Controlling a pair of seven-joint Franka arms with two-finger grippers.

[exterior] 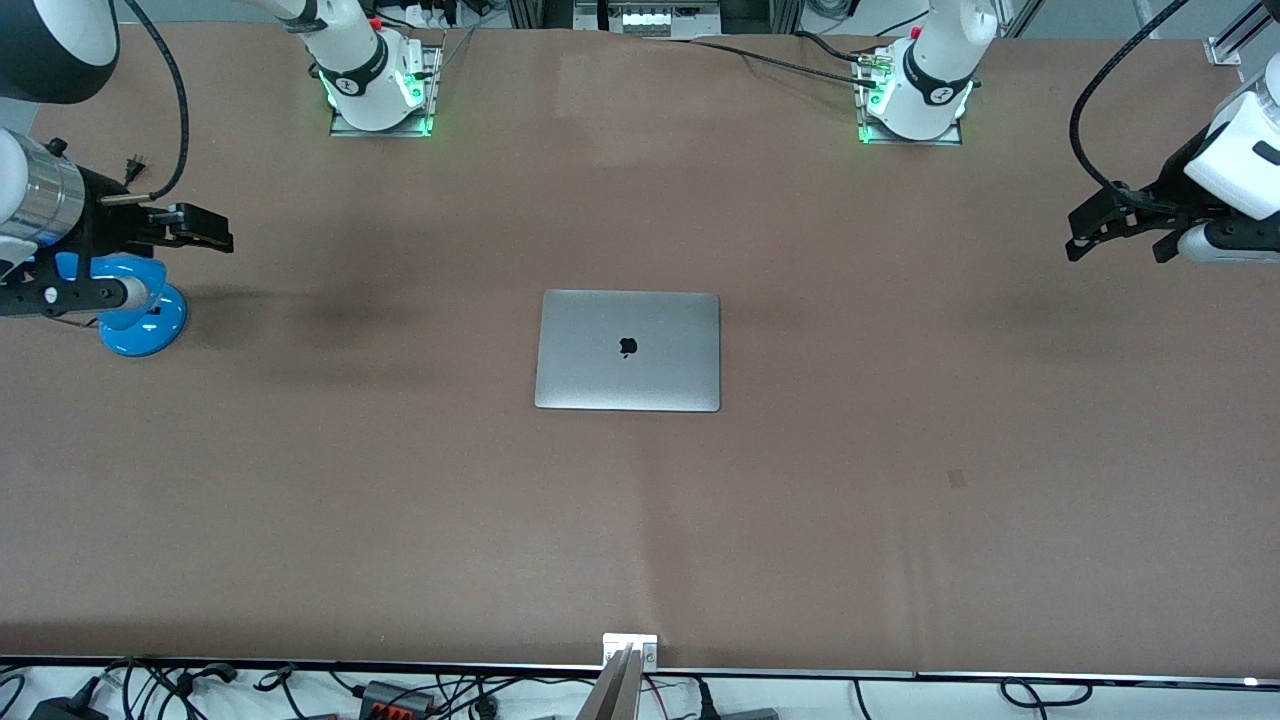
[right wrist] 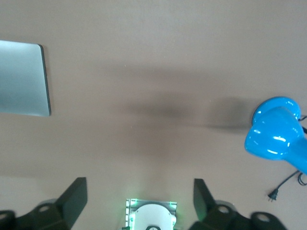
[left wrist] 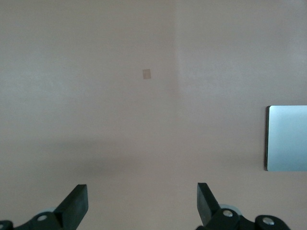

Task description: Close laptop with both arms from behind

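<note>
The silver-grey laptop (exterior: 628, 350) lies shut and flat in the middle of the brown table, its black apple logo facing up. Part of its lid shows in the left wrist view (left wrist: 288, 138) and in the right wrist view (right wrist: 23, 79). My left gripper (exterior: 1115, 228) is open and empty, up in the air over the left arm's end of the table, well away from the laptop. My right gripper (exterior: 205, 228) is open and empty, up in the air over the right arm's end of the table, beside the blue lamp.
A blue desk lamp (exterior: 140, 305) stands at the right arm's end of the table; it also shows in the right wrist view (right wrist: 276, 134) with its black plug. The right arm's base (right wrist: 152, 216) shows between that gripper's fingers. A small mark (exterior: 957, 479) lies on the table cover.
</note>
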